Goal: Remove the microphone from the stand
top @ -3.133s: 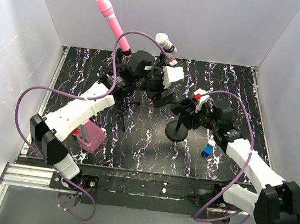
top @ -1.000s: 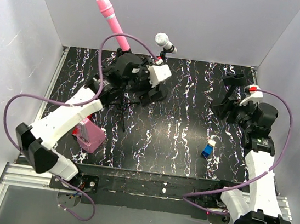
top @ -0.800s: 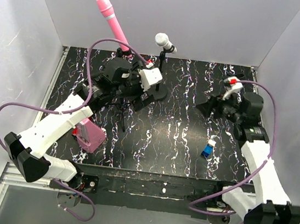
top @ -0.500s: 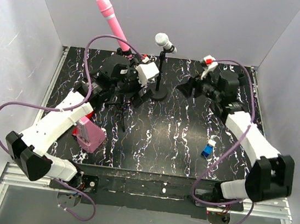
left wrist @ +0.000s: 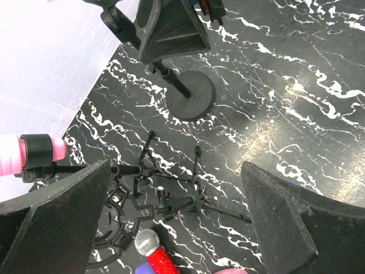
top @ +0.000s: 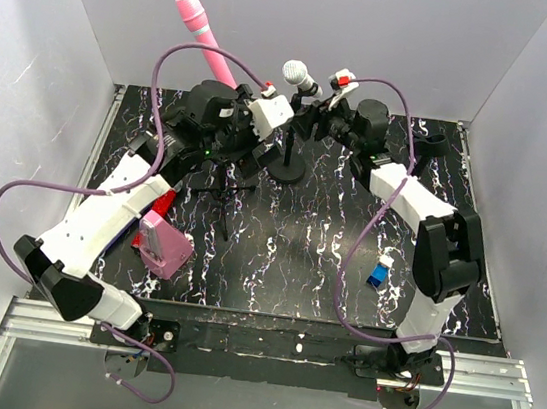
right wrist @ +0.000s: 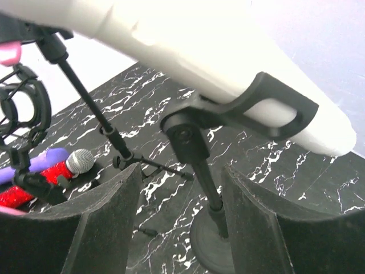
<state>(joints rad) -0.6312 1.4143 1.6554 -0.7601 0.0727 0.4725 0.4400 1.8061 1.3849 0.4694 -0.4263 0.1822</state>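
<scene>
The white microphone [top: 296,73] sits tilted in the clip of a black stand with a round base [top: 287,166] at the back centre. In the right wrist view the microphone body [right wrist: 199,51] crosses the top, held by the clip [right wrist: 245,108]. My right gripper [top: 310,121] is open just right of the stand's top. Its fingers [right wrist: 102,228] straddle the pole [right wrist: 208,188] below the clip without touching it. My left gripper [top: 246,145] is open and empty, just left of the stand. It looks down on the base [left wrist: 191,103].
A pink microphone [top: 201,29] stands on a tripod stand [left wrist: 171,200] at the back left. A red microphone [left wrist: 157,257] and a pink object [top: 162,245] lie at the left. A small blue object [top: 378,274] lies front right. Another black stand [top: 433,143] is back right.
My right arm has swung from the right side of the table to the back centre, up to the microphone stand. My left arm has shifted slightly back and stayed open.
</scene>
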